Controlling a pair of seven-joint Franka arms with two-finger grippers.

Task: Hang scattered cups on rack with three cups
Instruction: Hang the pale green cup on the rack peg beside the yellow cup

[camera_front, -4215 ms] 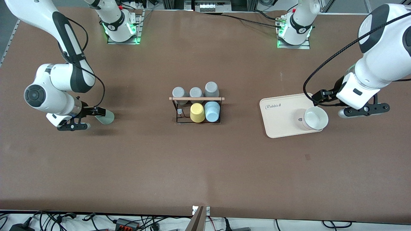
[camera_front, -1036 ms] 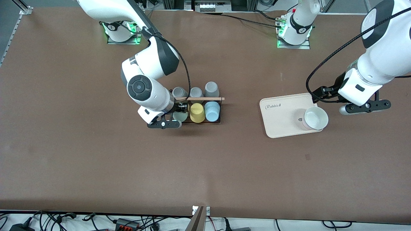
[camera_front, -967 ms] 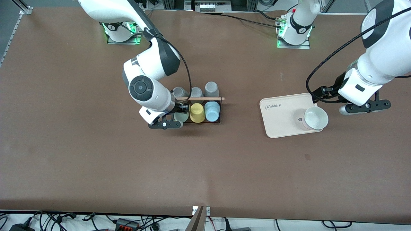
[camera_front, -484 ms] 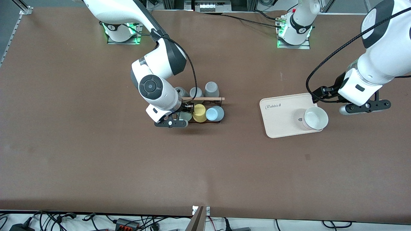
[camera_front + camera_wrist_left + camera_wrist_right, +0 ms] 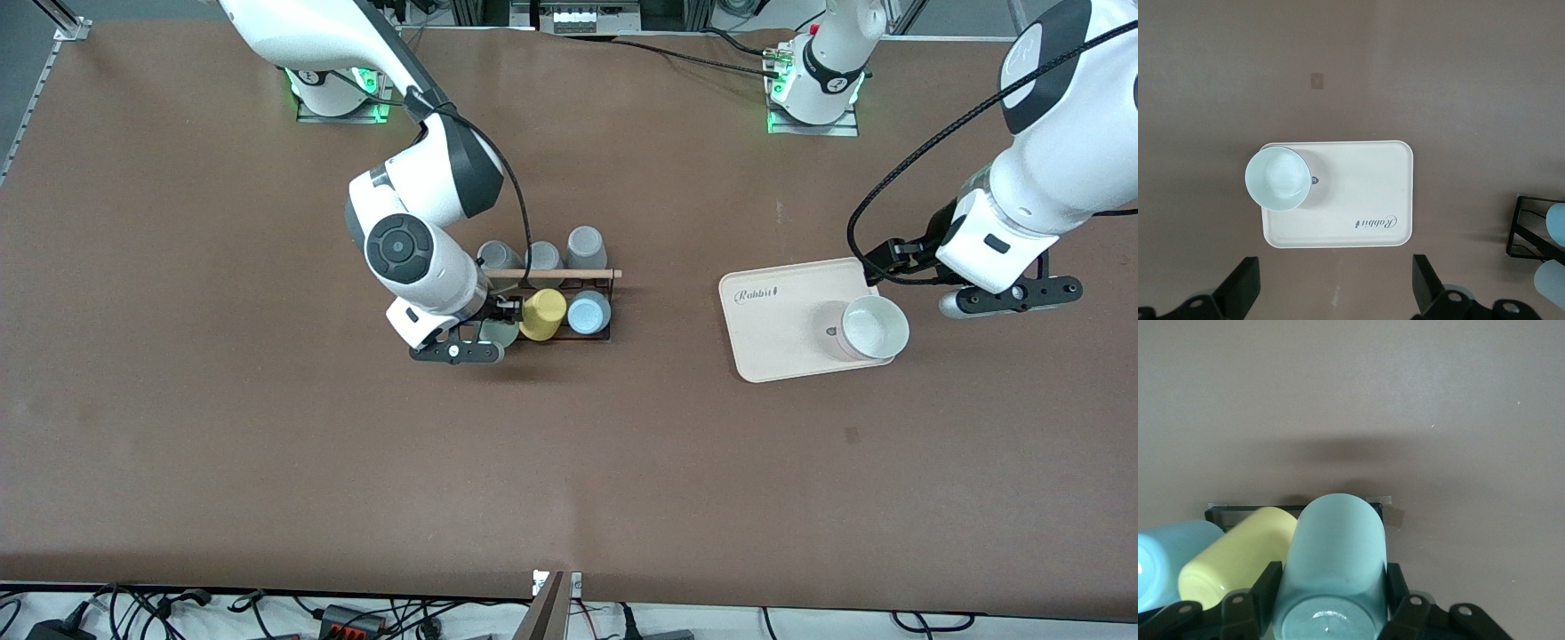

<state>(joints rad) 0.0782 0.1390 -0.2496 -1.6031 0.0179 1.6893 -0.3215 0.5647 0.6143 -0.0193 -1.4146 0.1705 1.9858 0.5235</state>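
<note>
**Green cup held at the rack; left arm idle over the tray**

The rack (image 5: 551, 302) is the reference point, standing mid-table with its wooden rod (image 5: 553, 274) across the top. The right gripper (image 5: 491, 322) is at the rack's end toward the right arm's side, clenched on the pale green cup (image 5: 498, 331) — the right wrist view shows both fingers (image 5: 1265, 587) pressed against the cup's sides, with the cup over the rack's frame. Just beside it on the rack the yellow cup (image 5: 543, 314) sits tilted, leaning toward the green one, and next along is the light blue cup (image 5: 589, 312), also on the rack. Three grey cups (image 5: 543, 256) occupy the rack's row farther from the front camera.

Well apart from the rack, toward the left arm's end of the table, lies the beige tray (image 5: 773, 320) carrying a white cup (image 5: 874, 327). The left gripper (image 5: 1009, 300) waits above the table just beside the tray — its fingers (image 5: 1238, 290) are spread wide and hold nothing.
</note>
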